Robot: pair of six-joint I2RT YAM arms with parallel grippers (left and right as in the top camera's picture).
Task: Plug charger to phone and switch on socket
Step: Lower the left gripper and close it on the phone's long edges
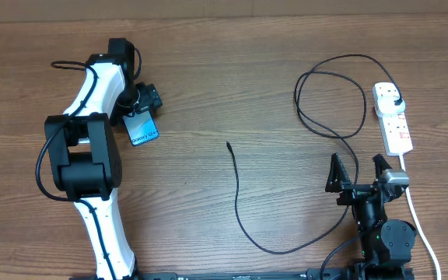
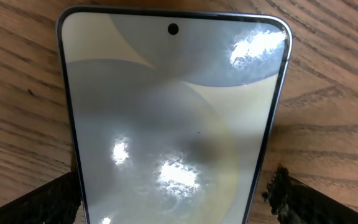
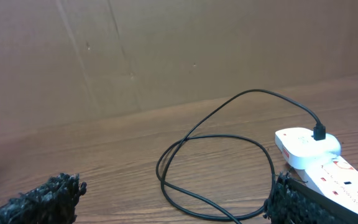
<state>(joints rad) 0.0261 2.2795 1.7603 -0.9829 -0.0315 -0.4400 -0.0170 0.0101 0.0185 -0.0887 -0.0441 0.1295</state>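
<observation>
The phone (image 1: 144,130), with a light blue screen, lies on the wood table at the left and fills the left wrist view (image 2: 173,112). My left gripper (image 1: 141,115) is open and straddles the phone's middle. Its left finger is against the phone's edge and a thin strip of wood shows at the right finger. The black charger cable (image 1: 237,194) lies loose, with its free tip (image 1: 229,144) mid-table. Its plug (image 1: 395,98) sits in the white socket strip (image 1: 397,128). My right gripper (image 1: 358,167) is open and empty, near the cable loop (image 3: 216,124) and the strip (image 3: 328,165).
The strip's thick white cord (image 1: 418,218) runs down the right side past my right arm. A brown cardboard wall (image 3: 166,50) stands behind the table. The left arm's white links (image 1: 92,155) cover the table's left part.
</observation>
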